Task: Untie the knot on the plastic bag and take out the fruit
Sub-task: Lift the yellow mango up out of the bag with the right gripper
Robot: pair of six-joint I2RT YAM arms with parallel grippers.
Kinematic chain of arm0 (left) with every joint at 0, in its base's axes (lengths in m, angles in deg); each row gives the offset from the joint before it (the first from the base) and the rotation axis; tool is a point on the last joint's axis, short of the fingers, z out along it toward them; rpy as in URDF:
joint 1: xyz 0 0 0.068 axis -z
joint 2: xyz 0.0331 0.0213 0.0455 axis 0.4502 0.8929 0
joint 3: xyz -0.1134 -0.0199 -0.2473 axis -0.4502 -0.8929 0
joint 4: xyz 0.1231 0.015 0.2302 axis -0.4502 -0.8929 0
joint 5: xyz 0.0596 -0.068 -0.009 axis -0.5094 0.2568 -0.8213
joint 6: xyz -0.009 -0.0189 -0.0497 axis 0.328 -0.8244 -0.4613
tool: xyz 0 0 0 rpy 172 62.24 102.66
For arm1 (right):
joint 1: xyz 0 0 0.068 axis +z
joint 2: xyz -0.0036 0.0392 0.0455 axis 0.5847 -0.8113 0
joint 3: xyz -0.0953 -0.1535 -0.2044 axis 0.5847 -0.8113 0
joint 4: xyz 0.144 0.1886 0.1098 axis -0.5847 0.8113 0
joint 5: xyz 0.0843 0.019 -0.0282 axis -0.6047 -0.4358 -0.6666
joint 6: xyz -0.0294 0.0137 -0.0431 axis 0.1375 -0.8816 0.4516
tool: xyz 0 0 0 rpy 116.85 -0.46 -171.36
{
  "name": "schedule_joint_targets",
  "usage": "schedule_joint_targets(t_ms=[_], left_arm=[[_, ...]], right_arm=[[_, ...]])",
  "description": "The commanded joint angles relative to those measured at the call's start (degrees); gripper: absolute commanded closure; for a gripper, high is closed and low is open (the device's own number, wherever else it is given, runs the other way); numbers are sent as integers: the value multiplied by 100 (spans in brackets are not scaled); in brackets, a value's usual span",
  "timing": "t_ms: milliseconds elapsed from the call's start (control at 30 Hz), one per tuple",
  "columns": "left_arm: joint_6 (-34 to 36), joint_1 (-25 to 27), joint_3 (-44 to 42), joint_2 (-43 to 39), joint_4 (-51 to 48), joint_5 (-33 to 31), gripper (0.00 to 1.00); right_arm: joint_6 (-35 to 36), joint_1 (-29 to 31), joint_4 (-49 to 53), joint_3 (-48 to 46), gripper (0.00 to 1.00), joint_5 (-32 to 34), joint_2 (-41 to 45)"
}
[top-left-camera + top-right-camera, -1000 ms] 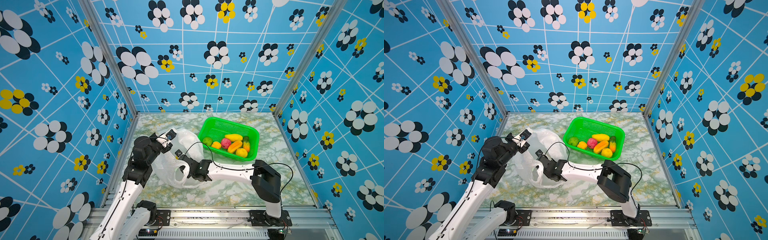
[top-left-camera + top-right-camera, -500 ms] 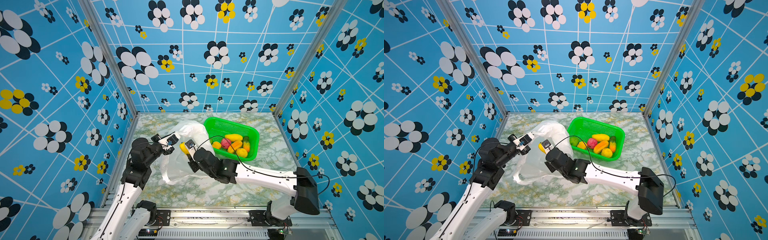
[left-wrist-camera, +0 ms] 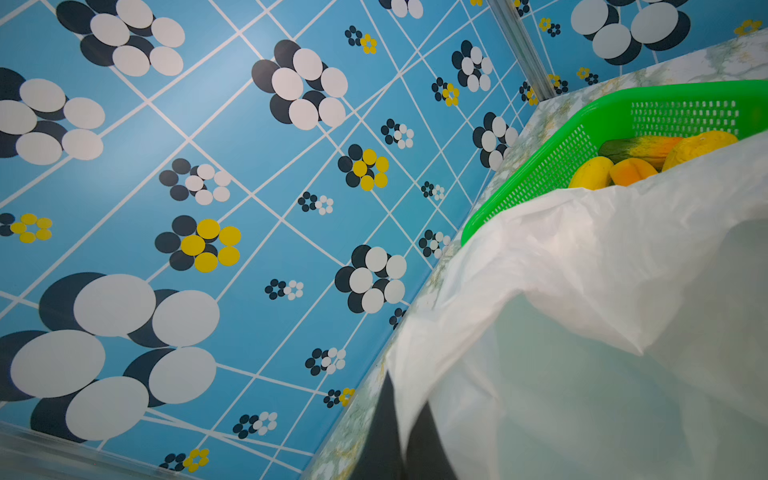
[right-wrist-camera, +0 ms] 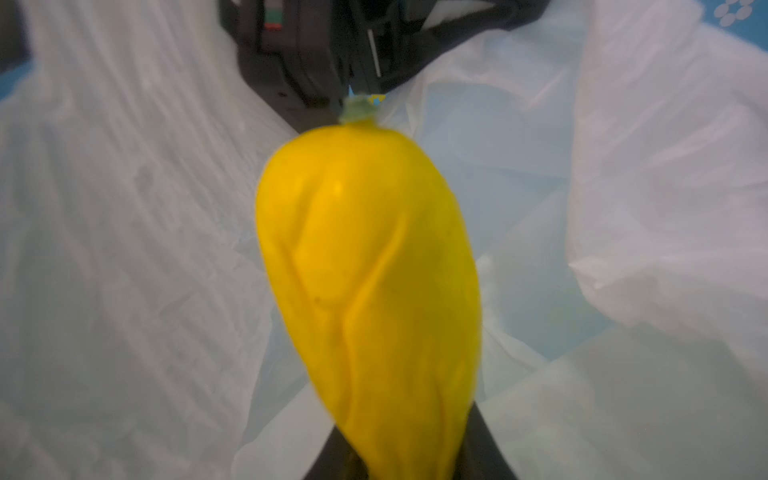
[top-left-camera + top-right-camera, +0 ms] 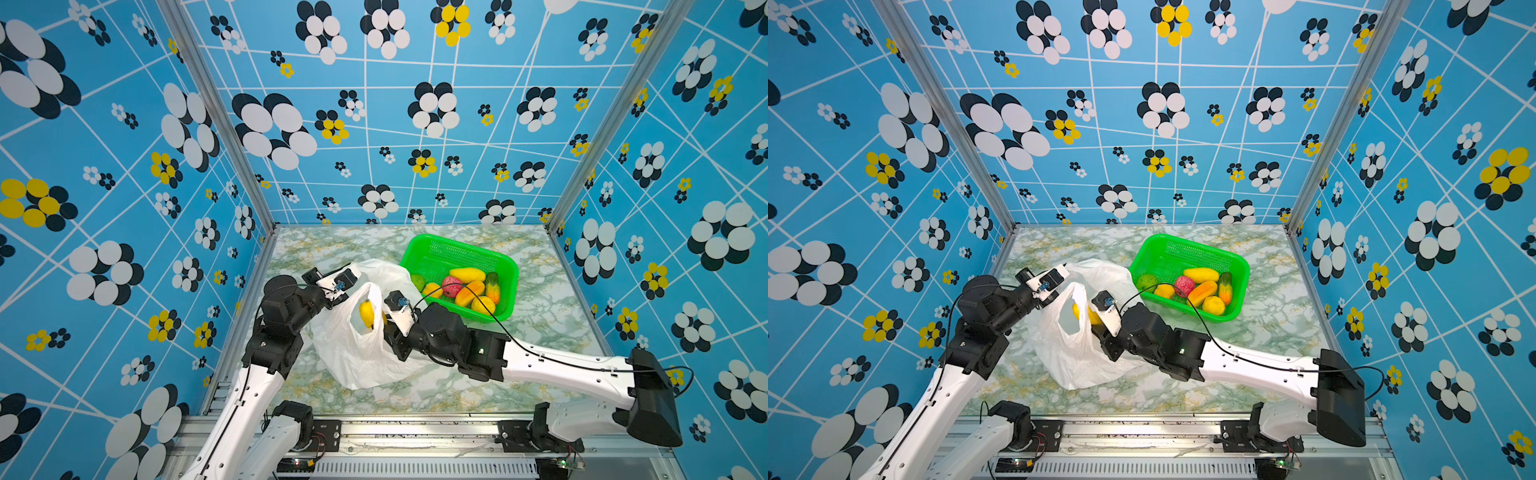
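The white plastic bag (image 5: 357,361) (image 5: 1073,365) lies crumpled on the marble table with its mouth held up. My left gripper (image 3: 405,440) is shut on the bag's thin edge, its dark fingers (image 3: 380,432) pinching the film. My right gripper (image 4: 409,453) is shut on a yellow elongated fruit (image 4: 365,270), which is still inside the bag's mouth in both top views (image 5: 365,313) (image 5: 1096,318). One loop handle (image 5: 376,291) stands free around the fruit. The knot is out of view.
A green mesh basket (image 5: 457,249) (image 5: 1183,245) (image 3: 519,183) stands right behind the bag and holds several fruits (image 5: 467,291) (image 3: 590,172). Blue flowered walls close in three sides. The right arm (image 5: 561,365) stretches across the front of the table.
My right gripper has come up with the yellow fruit in it but is still within the bag's opening. The left gripper has kept its hold on the bag's edge.
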Motion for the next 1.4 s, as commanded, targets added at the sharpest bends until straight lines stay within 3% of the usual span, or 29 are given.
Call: schedule_joint_targets(t_ms=[0,167,300,400,533,667,833,900,1000,1200,1367], left_arm=[[-18,6,27,17,-5,-42,100],[-16,9,35,23,-20,-11,100],[-9,5,30,10,-12,10,100],[17,9,29,0,-16,82,100],[70,10,-10,-44,6,233,100],[97,25,-24,-58,24,283,100],[93,67,10,-53,-3,370,100],[87,91,34,-62,-28,388,100],[120,170,30,-125,-52,360,100],[310,387,22,-270,-145,375,100],[377,414,12,-269,-161,525,100]], right_arm=[[-96,22,-519,-208,74,-201,458],[16,15,-760,-657,75,696,1108],[41,7,-732,-884,75,1991,1505],[84,-42,-583,-891,75,2699,1576],[165,-87,-302,-690,75,3138,1365],[-73,-152,161,-343,77,2982,1176],[-55,-132,169,142,74,305,958],[-201,-30,191,432,74,-14,732],[-449,18,154,786,74,239,315],[-652,-14,682,1727,78,1835,-648],[-415,-187,239,1979,75,1506,-908]])
